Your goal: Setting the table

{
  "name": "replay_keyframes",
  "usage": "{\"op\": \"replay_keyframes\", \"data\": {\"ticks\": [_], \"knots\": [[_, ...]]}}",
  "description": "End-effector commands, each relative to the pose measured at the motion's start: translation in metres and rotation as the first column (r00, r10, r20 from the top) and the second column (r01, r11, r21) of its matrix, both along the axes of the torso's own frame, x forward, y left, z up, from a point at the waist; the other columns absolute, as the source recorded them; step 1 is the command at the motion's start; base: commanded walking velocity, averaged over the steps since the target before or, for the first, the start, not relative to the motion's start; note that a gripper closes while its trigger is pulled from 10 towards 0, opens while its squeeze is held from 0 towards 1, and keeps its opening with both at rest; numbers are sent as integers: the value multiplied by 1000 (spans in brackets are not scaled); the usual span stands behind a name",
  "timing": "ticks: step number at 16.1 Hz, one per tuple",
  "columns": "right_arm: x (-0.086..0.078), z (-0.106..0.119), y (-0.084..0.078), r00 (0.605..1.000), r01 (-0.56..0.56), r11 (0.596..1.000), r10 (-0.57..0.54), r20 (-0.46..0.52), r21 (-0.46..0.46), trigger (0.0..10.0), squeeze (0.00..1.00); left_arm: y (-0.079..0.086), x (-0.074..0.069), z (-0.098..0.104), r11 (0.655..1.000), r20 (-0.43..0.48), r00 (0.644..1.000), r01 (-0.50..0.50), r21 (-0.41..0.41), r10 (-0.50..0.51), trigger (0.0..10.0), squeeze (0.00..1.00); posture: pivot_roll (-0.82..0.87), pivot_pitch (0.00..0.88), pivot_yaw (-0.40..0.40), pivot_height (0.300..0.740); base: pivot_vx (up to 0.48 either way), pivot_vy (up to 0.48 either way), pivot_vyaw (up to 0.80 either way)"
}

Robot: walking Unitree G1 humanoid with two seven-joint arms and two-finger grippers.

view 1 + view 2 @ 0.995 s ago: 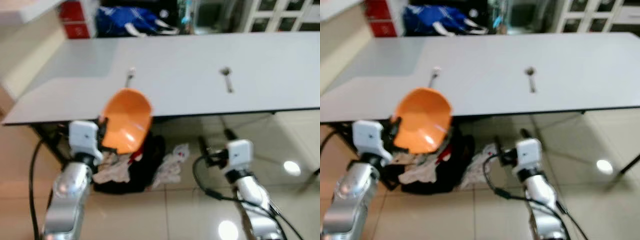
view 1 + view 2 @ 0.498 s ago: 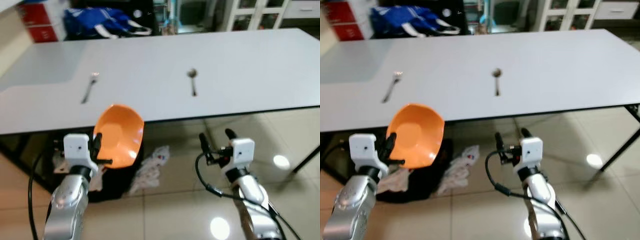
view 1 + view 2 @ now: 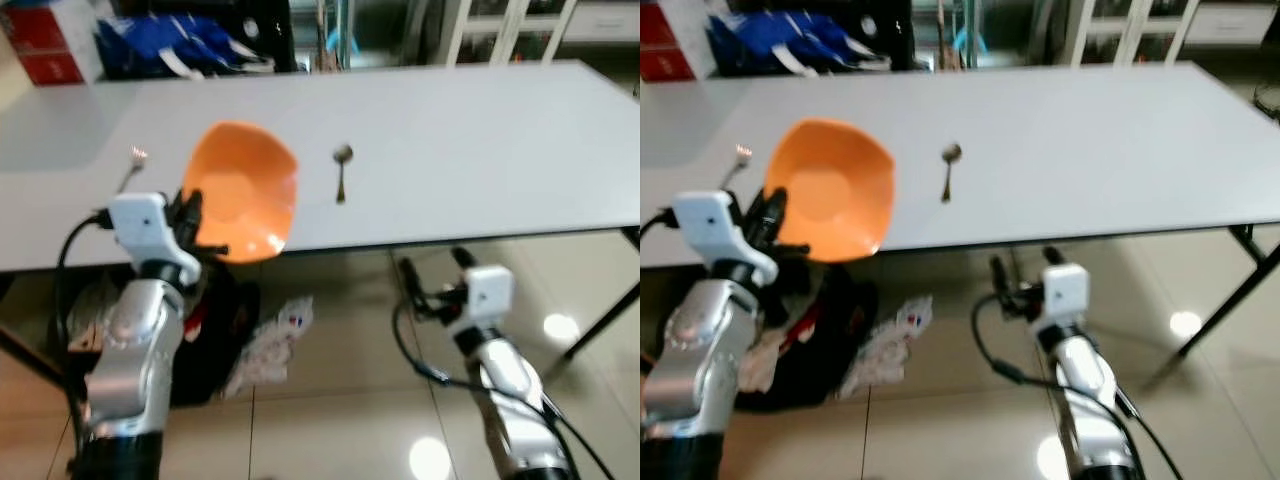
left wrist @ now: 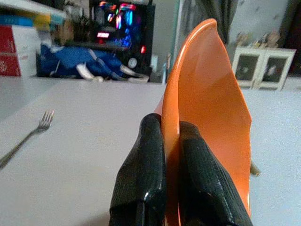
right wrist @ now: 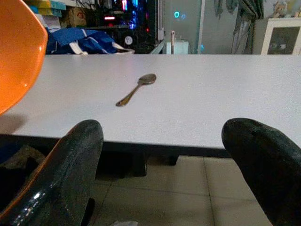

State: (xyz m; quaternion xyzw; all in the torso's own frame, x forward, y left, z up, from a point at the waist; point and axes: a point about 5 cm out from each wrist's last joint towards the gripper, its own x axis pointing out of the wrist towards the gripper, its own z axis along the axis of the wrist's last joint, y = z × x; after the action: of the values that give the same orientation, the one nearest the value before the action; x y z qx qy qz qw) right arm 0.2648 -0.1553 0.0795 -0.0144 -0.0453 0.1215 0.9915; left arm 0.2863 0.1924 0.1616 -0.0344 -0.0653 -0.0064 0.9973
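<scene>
- Left gripper [image 4: 162,141] pinches the bowl [image 3: 242,190] rim; bowl tilted on edge above the table's [image 3: 480,130] near edge, between fork [image 3: 130,165] and spoon [image 3: 341,170].
- Right gripper [image 3: 434,275] spread wide, empty, below the table edge.

Orange bowl [image 3: 243,190] tilted — above table edge

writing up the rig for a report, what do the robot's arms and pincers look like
Both arms are silver metal with rounded segments, each ending in a white boxy wrist block. Loose black cables loop alongside them. The left pincer and right pincer each have two long, glossy black fingers with rounded tips.
</scene>
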Motion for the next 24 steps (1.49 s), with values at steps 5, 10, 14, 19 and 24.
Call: {"op": "replay_keyframes", "data": {"ticks": [5,10,14,19,24], "knots": [[-2,-4,-5,1000,11,1000,-11,-21,-6,10000,0,-3,1,9,1000,34,999,9,9,-9,0,0,-108,0,55,736,0,0,0],[-2,-4,-5,1000,11,1000,-11,-21,-6,10000,0,-3,1,9,1000,34,999,9,9,-9,0,0,-108,0,55,736,0,0,0],[-2,-4,-5,1000,11,1000,-11,-21,-6,10000,0,-3,1,9,1000,34,999,9,9,-9,0,0,-108,0,55,736,0,0,0],[-6,-15,-6,998,9,999,-11,-57,-36,10000,0,-7,20,-12,998,-103,993,58,21,-55,0,0,-116,0,66,736,52,80,0],[-6,-16,-8,999,1,999,-3,-54,-43,10000,0,-11,0,-26,998,-101,993,58,36,-54,0,0,-102,0,58,736,0,0,0]]}}
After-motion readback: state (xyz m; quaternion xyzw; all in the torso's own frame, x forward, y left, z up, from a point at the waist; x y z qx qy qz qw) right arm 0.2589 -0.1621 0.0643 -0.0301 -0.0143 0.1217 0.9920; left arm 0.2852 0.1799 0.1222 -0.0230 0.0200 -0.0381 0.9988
